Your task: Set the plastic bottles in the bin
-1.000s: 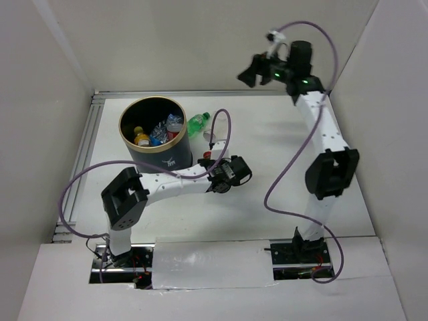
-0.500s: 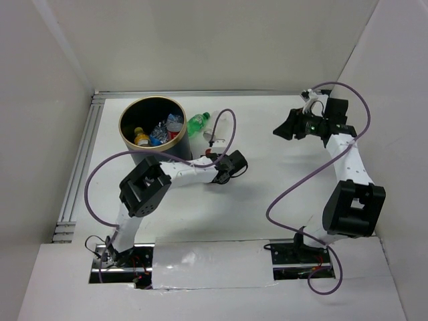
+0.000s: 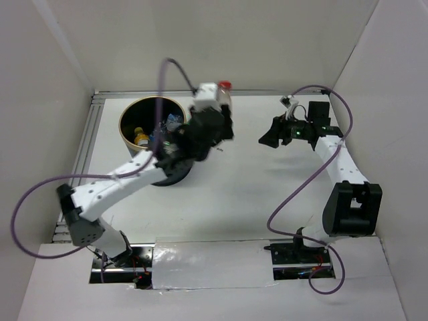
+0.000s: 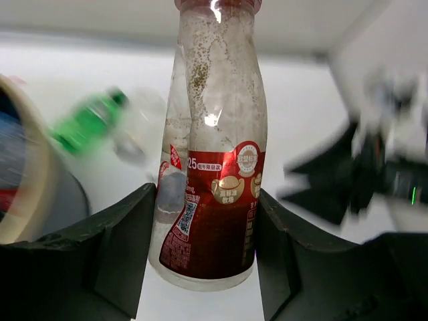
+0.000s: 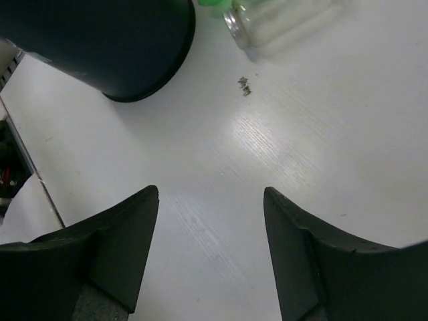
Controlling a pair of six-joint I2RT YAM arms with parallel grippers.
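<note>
My left gripper (image 4: 204, 200) is shut on a clear plastic bottle (image 4: 217, 134) with a red label and red cap (image 3: 225, 85). It is held up in the air just right of the bin (image 3: 144, 100), a black bucket with a gold rim that holds several bottles (image 3: 140, 138). On the table below, a green bottle (image 4: 87, 122) lies beside the bin's rim (image 4: 30, 187). My right gripper (image 3: 269, 134) hovers open over bare table to the right, with nothing between its fingers (image 5: 127, 227). From there the bin's wall (image 5: 100, 40) and a clear bottle (image 5: 281, 23) show ahead.
White walls close the table in at the back and on both sides. An aluminium rail (image 3: 83, 160) runs along the left edge. Small dark specks (image 5: 244, 85) lie on the table near the clear bottle.
My left arm has risen from the table beside the bin, carrying the red-labelled bottle up and back. My right gripper has shifted toward the front of the table and its jaws have widened.
</note>
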